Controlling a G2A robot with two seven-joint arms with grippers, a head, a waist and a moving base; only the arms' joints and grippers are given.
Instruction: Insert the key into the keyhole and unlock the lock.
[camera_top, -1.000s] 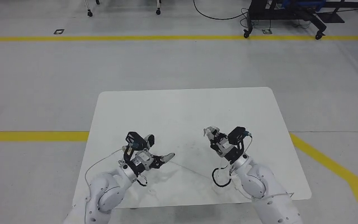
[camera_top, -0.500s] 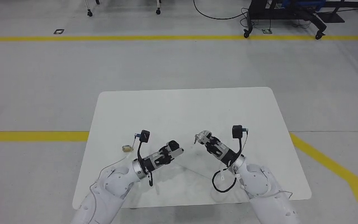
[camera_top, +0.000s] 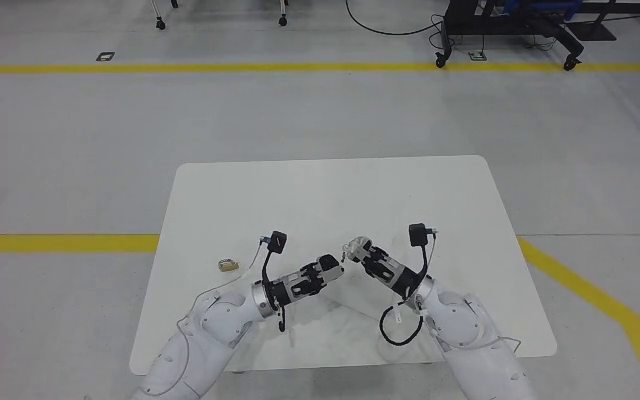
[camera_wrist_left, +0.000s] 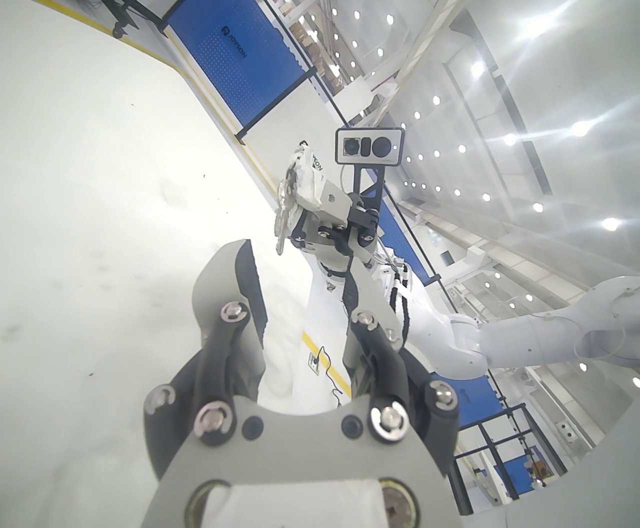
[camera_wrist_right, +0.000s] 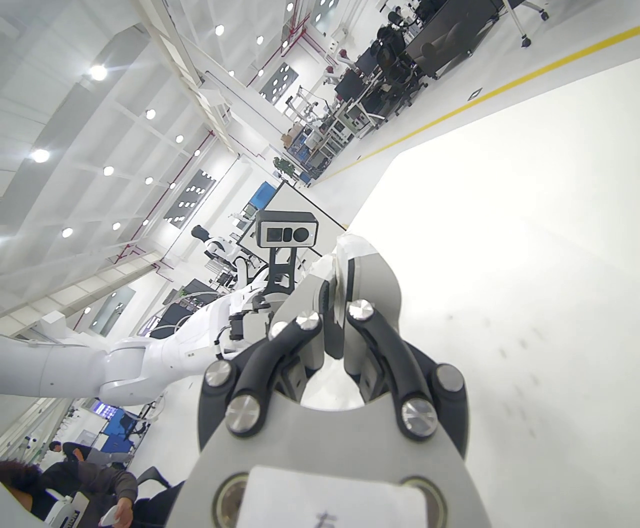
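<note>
A small brass lock (camera_top: 229, 265) lies on the white table (camera_top: 300, 190), left of both arms. My right gripper (camera_top: 355, 247) is held above the middle of the table, shut on a thin silver key (camera_wrist_left: 283, 212); its taped fingertips (camera_wrist_right: 345, 250) pinch the key, which sticks out past them. My left gripper (camera_top: 327, 267) hangs just left of it, open with nothing between its fingers (camera_wrist_left: 246, 272). The two grippers face each other a short gap apart. The right gripper (camera_wrist_left: 300, 200) with the key stands beyond the left one's fingers.
The table's near right corner (camera_top: 540, 345) and far edge (camera_top: 330, 162) bound the work area. A black cable loop (camera_top: 392, 325) hangs from the right arm. Yellow floor lines (camera_top: 80, 243) run beside the table.
My left gripper has swung right, away from the lock, up to the right gripper. The right gripper with the key has shifted left toward it. The lock now shows on the table.
</note>
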